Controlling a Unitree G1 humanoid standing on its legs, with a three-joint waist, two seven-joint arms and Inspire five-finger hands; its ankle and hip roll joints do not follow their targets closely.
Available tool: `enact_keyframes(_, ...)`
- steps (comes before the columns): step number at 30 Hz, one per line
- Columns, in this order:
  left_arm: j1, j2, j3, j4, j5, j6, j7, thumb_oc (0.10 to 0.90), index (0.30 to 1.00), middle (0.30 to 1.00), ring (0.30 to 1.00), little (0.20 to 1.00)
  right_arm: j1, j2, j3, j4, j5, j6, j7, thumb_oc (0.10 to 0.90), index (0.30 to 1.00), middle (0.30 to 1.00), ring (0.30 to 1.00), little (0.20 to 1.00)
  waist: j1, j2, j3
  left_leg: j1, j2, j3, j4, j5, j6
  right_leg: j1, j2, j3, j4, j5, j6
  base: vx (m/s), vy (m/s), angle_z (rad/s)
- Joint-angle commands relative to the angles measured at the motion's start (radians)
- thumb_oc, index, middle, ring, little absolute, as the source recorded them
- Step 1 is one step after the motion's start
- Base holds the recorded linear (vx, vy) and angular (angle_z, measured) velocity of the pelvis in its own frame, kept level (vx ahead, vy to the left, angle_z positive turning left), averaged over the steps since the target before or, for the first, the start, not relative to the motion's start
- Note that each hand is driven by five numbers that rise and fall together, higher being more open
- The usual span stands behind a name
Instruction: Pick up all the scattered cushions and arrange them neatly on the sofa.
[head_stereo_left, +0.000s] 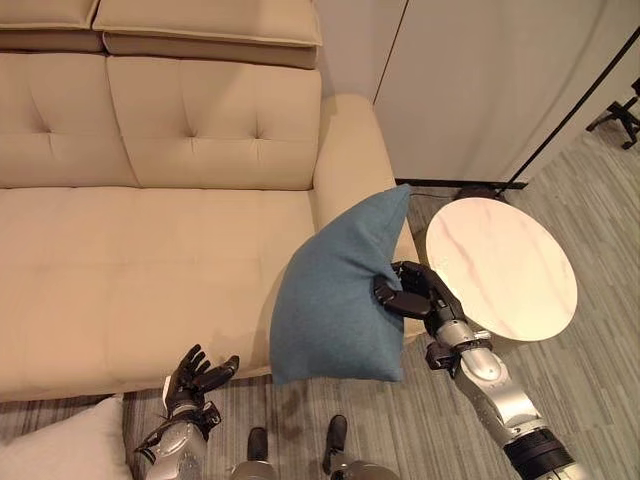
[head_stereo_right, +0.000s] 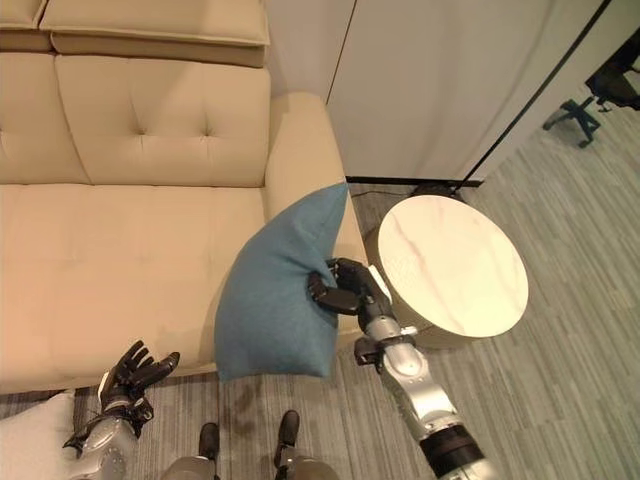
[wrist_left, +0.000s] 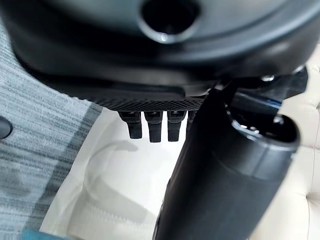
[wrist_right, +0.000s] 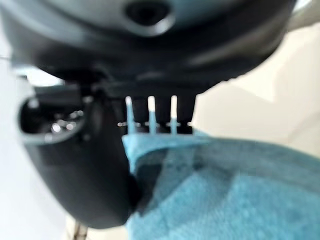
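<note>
Pinching the blue cushion (head_stereo_left: 335, 300) in my right hand (head_stereo_left: 415, 293) beside the sofa (head_stereo_left: 130, 260) arm, not yet placed; left hand (head_stereo_left: 195, 378) spread beside the white cushion (head_stereo_left: 55, 445) on the floor.

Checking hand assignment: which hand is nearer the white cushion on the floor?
Left. The left hand hangs open just beside the white cushion at the sofa's front edge. The right hand is far off by the armrest, gripping the blue cushion.
</note>
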Motion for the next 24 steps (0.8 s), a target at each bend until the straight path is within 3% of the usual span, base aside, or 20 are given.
enact_keyframes(1,-0.104,0.019,-0.040,0.023,-0.008,-0.052,-0.050,0.800,0.900,0.900,0.900,0.900,-0.185,-0.010,-0.150,-0.190,0.065,-0.167,-0.009,0.400,0.300,0.300,0.300,0.300,-0.025,0.003,-0.073,0.042,-0.020,-0.054,0.001,-0.132,0.006,0.106,-0.036,-0.039,0.005,-0.154,0.095,0.00,0.000,0.00)
enact_keyframes(15,-0.135,-0.048,-0.075,0.055,-0.147,-0.021,-0.169,0.800,0.900,0.900,0.900,0.900,-0.334,0.005,-0.138,-0.319,0.168,-0.198,0.036,0.400,0.300,0.300,0.300,0.300,-0.030,-0.057,-0.123,0.065,0.000,-0.014,0.001,-0.138,0.006,0.098,-0.021,-0.006,0.005,-0.127,0.100,-0.01,-0.011,-0.09)
enact_keyframes(24,-0.143,-0.068,-0.057,0.065,-0.219,-0.020,-0.195,0.800,0.900,0.900,0.900,0.900,-0.386,-0.013,-0.172,-0.369,0.193,-0.222,0.028,0.400,0.300,0.300,0.300,0.300,-0.027,-0.080,-0.154,0.064,-0.001,-0.020,0.001,-0.141,0.002,0.097,-0.023,-0.020,0.005,-0.124,0.102,-0.01,-0.009,-0.07)
